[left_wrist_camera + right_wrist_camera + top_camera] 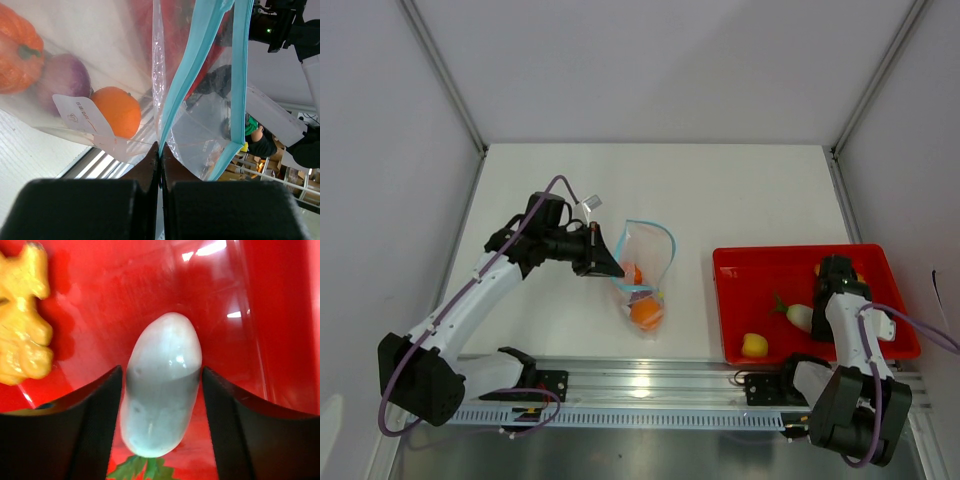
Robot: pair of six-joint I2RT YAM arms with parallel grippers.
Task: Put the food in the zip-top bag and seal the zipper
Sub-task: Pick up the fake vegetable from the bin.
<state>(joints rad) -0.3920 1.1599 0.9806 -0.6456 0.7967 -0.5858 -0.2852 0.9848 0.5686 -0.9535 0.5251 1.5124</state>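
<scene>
Two slips threaten: the right gripper (161,371), jaws spread astride the smooth white radish (160,405) in the red tray (740,262), may squirt it sideways on closing, and the zip-top bag (645,265) (pinched at its rim by the clenched left gripper (160,150)) could sag shut.

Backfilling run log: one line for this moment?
left pincer: shut on zip-top bag | right pincer: open, astride white piece | zipper: unsealed

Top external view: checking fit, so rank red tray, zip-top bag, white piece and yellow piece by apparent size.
1. red tray
2. zip-top bag
3. white piece and yellow piece: too alike to rank.
</scene>
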